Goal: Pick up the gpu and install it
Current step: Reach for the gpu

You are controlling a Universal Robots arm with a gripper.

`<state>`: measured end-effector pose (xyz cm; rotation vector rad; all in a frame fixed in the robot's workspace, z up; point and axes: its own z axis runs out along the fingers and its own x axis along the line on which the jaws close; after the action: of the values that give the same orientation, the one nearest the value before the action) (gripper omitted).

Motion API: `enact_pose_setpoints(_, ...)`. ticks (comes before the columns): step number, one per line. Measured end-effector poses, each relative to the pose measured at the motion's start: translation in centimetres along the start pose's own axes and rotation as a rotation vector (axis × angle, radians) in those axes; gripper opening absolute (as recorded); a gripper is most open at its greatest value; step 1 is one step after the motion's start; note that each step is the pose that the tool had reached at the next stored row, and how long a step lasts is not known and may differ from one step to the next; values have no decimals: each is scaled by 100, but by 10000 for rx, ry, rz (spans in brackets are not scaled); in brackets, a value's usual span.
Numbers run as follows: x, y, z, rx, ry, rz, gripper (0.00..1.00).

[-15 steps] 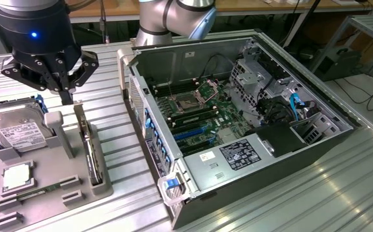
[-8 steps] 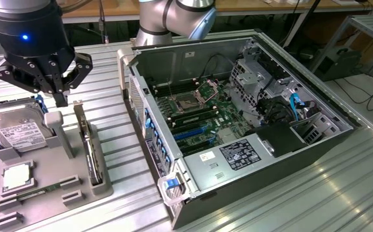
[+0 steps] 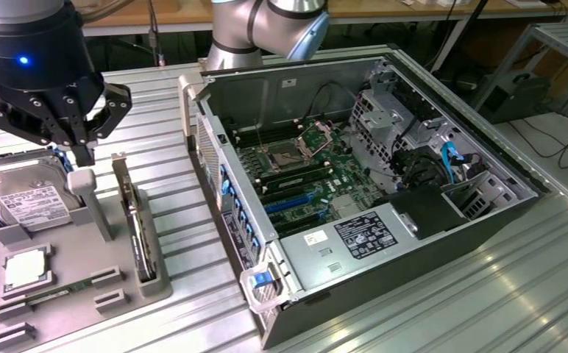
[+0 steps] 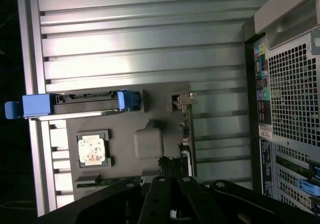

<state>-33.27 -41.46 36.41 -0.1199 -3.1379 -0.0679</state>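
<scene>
Just beside the closed, empty claw [image 3: 81, 152], the gpu [image 3: 139, 228] stands edgewise: likely stiff, fragile; pinch its top edge.

The gpu [image 3: 137, 220], a thin, long dark card with a silver metal bracket at one end, stood upright on its long edge in a slot of the grey holder [image 3: 78, 254], near the open computer case [image 3: 294, 81].
</scene>
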Motion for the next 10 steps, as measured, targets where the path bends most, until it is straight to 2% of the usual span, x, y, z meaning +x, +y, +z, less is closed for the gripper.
enact_pose_setpoints(10, 97, -25, 14, 1, 18, 1, 11)
